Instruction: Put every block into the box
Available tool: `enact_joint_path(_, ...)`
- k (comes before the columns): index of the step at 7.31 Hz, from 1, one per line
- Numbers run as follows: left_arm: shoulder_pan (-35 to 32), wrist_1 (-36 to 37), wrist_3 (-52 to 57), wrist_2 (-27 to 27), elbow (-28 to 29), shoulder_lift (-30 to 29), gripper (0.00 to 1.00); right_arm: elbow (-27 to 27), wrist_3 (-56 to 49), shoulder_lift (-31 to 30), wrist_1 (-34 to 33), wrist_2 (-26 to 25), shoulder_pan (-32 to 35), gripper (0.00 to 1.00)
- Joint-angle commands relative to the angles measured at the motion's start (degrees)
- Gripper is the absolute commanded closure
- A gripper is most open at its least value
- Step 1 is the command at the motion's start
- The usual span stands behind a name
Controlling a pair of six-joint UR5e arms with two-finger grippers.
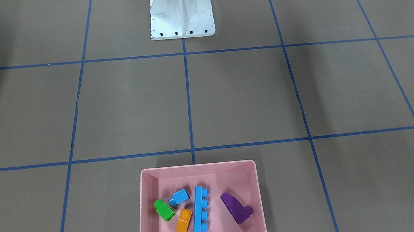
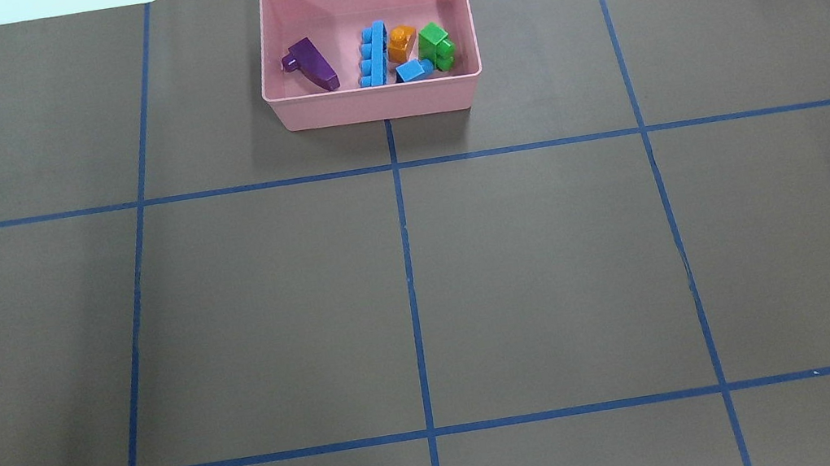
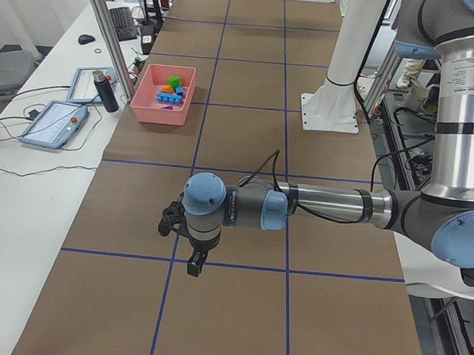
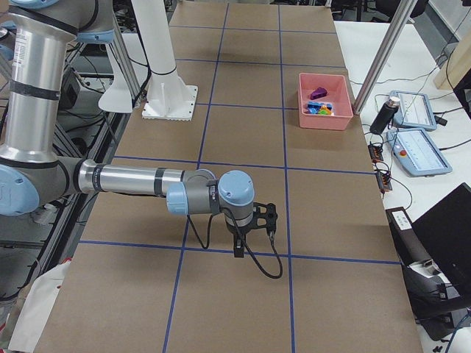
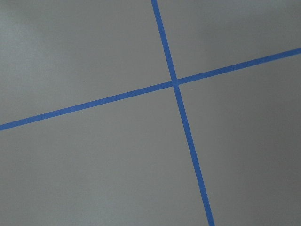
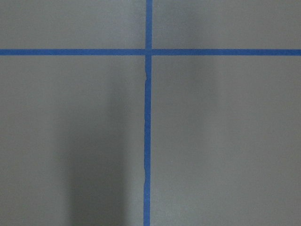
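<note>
Blocks [image 1: 183, 221] in box [image 1: 149, 222], long block [image 1: 199, 209] aligned toward robot base [image 1: 182, 23], left hand [image 3: 193, 263], right hand [image 4: 240, 250] state unclear

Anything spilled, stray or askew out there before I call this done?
Nothing stands out. All five are inside the box: green block, small light-blue block, orange block, long light-blue block, purple block. None hangs over its rim.

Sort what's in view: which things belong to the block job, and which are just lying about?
Job:
pink box
orange block
green block
purple block
small light-blue block
long light-blue block

Lying about:
white robot base
black bottle
tablet
keyboard
mouse
</note>
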Motion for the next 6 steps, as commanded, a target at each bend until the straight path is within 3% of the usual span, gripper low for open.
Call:
enact_joint_path(1,-0.01,-0.35,0.21,-0.77,0.56,0.78,0.00,2.45,0.12,2.02,-7.01,-1.56,-0.70,0.00)
enact_joint_path(6,-0.01,-0.35,0.21,-1.03,-0.22,0.87,0.00,2.72,1.26,2.21,-6.70,-1.84,-0.88,0.00)
